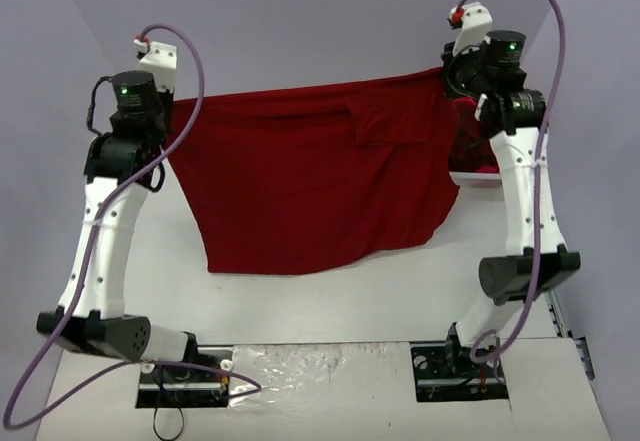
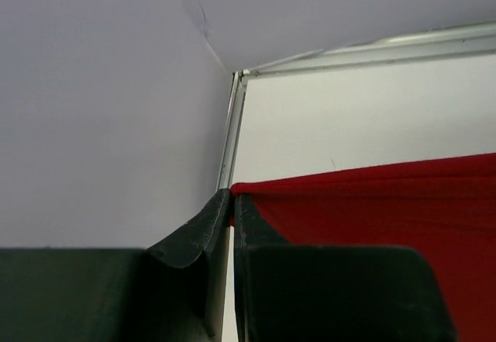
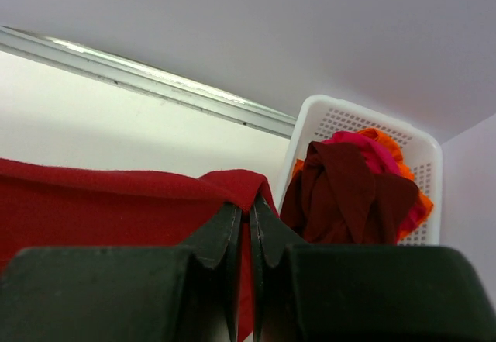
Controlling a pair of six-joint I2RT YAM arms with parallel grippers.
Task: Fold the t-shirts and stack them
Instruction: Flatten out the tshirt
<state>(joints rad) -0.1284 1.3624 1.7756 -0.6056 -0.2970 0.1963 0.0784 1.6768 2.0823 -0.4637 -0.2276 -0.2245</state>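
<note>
- Dark red t-shirt [image 1: 310, 191] hangs stretched wide between the two arms over the middle of the bench [image 1: 330, 306]; one sleeve lies flopped over its front near the right side.
- Left claw [image 2: 232, 200]: pressed together, pinching the shirt's left top corner.
- Right claw [image 3: 248, 206]: pressed together, pinching the right top corner.
- I cannot tell whether the lower hem touches the bench.
- White basket [image 3: 349, 109] sits just past the right claw, with more bundled shirts [image 3: 349, 187] in dark red, pink and orange inside.
- My read of the step: spreading this shirt out, ahead of the first fold. Nothing folded or stacked on the bench.
- Next move, as I judge it: lower both claws together, keep the top edge taut, lay the cloth flat, then sort out the stray sleeve.
</note>
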